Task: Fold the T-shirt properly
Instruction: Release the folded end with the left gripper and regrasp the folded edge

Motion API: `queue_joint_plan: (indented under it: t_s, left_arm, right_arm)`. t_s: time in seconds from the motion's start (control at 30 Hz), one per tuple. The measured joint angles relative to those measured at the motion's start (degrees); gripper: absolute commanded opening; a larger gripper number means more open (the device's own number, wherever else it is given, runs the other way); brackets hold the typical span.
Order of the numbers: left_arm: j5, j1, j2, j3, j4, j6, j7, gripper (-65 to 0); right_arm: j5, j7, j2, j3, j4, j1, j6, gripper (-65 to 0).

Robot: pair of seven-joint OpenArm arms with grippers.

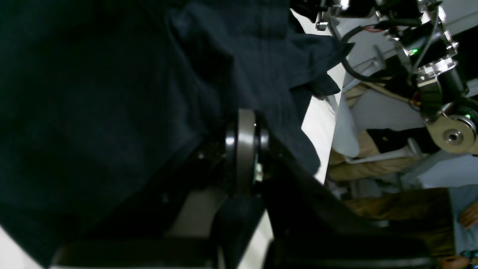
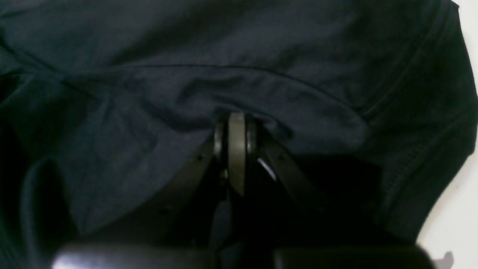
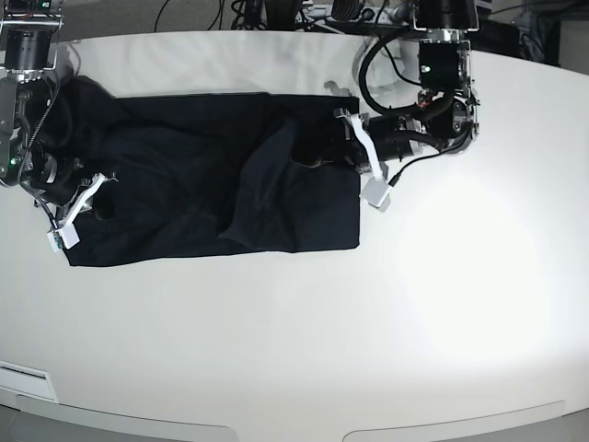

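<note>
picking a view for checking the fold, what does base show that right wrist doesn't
Only base shows the whole T-shirt spread on the white table, with the left gripper at its right edge and the right gripper at its left end. Only right wrist shows the seams and the jaws shut above the cloth. Both show the T-shirt and the right gripper.

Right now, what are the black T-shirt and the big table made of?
The T-shirt looks like soft matte knit cloth, probably cotton: it wrinkles, and stitched seams show in the right wrist view. The table looks hard, smooth and white, faintly glossy; whether it is laminate or painted wood is unclear.
</note>
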Motion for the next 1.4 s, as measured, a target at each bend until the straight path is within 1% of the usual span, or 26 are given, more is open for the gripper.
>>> queue_joint_plan:
  t_s: [0.1, 0.2, 0.27, 0.33, 0.37, 0.4, 0.43, 0.47, 0.5, 0.57, 0.6, 0.67, 0.77, 0.8, 0.87, 1.0, 1.1, 1.2, 1.27, 1.3, 1.33, 1.4]
  left_arm:
    - [0.5, 0.5, 1.2, 4.1, 0.0, 0.0, -0.3, -65.0]
    - [2.0, 0.3, 3.3, 10.3, 0.0, 0.0, -1.7, -65.0]
    - [8.0, 0.2, 4.0, 14.2, 0.0, 0.0, -4.6, -65.0]
    - [14.3, 0.2, 4.2, 16.9, 0.0, 0.0, -9.1, -65.0]
    - [15.1, 0.0, 4.0, 17.6, 0.0, 0.0, -9.4, -65.0]
    - [15.0, -0.4, 3.9, 17.9, 0.0, 0.0, -8.8, -65.0]
    - [14.7, -1.4, 3.8, 18.1, 0.2, 1.2, -6.3, -65.0]
    - [14.6, -2.5, 3.8, 18.1, 0.8, 1.4, -3.5, -65.0]
    - [14.1, -3.6, 3.7, 18.0, 1.7, 1.3, -2.6, -65.0]
    - [12.6, -4.7, 3.1, 16.9, 3.3, 0.2, -2.8, -65.0]
    - [12.6, -4.7, 2.5, 16.3, 3.8, 0.2, -2.8, -65.0]
    - [12.7, -4.2, 0.4, 15.3, 4.1, 0.2, -1.6, -65.0]
    - [13.0, -3.8, -3.0, 13.5, 4.3, 0.2, -0.7, -65.0]
    - [12.3, -4.0, -3.9, 13.2, 4.3, 0.5, -0.9, -65.0]
    - [8.7, -4.1, -5.5, 13.0, 4.5, 0.5, -1.0, -65.0]
    - [3.6, -3.9, -6.2, 13.2, 4.7, 0.2, -0.3, -65.0]
    - [-0.1, -3.8, -6.3, 13.2, 7.4, 0.2, -0.3, -65.0]
    - [0.0, -4.2, -6.2, 13.2, 9.9, 0.1, -0.5, -65.0]
    - [2.8, -4.3, -6.1, 12.7, 10.7, 0.0, -1.8, -65.0]
    - [5.9, -4.5, -6.1, 12.3, 10.7, -0.1, -3.6, -65.0]
    - [10.4, -4.8, -6.1, 11.7, 10.8, 0.0, -5.9, -65.0]
    - [20.7, -5.4, -6.1, 10.6, 10.8, 6.3, -11.0, -65.0]
  right_arm:
    - [0.0, 0.0, 0.0, 0.0, 0.0, 0.0, -0.1, -63.7]
    - [0.3, 0.1, 0.0, 0.0, 0.0, 0.0, -0.1, -63.7]
    - [0.4, 0.1, 0.0, 0.0, 0.0, 0.0, -0.1, -63.7]
    - [0.3, 0.0, 0.0, 0.0, 0.0, 0.0, -0.1, -63.7]
    - [0.3, 0.1, 0.0, 0.0, 0.0, 0.0, -0.1, -63.7]
    - [0.3, 0.0, 0.0, 0.0, 0.0, 0.0, -0.1, -63.7]
    - [0.3, 0.0, 0.0, 0.0, 0.0, 0.2, -0.1, -63.7]
    - [0.3, 0.0, 0.0, 0.0, 0.0, 0.3, -0.1, -63.7]
    - [0.3, 0.0, 0.0, 0.0, 0.0, 0.3, -0.1, -63.7]
    - [0.3, 0.0, 0.0, 0.0, 0.0, 0.3, -0.1, -63.7]
    - [0.3, -0.2, 0.0, 0.0, 0.0, 0.3, -0.1, -63.7]
    - [0.3, -1.3, 0.0, 0.0, 0.0, 0.5, -0.1, -63.7]
    - [0.3, -1.4, 0.0, 0.0, 0.0, 0.5, -0.2, -63.7]
    - [0.3, -1.4, 0.0, 0.0, 0.0, 0.5, -0.2, -63.7]
    - [0.3, -1.4, 0.0, 0.0, 0.0, 0.5, -0.2, -63.7]
    - [0.3, -1.4, 0.0, 0.0, 0.0, 0.5, -0.2, -63.7]
    - [0.3, -1.4, 0.0, 0.0, 0.0, 0.5, -0.1, -63.7]
    - [0.3, -1.4, 0.0, 0.0, 0.0, 0.4, -0.1, -63.7]
    - [0.4, -1.4, 0.0, 0.0, 0.0, 0.4, -0.1, -63.7]
    - [0.4, -1.4, 0.0, 0.0, 0.0, 0.5, -0.1, -63.7]
    - [0.4, -1.4, 0.0, 0.0, 0.0, 0.5, -0.1, -63.7]
    - [0.4, -1.4, 0.0, 0.0, 0.0, 0.4, -0.1, -63.7]
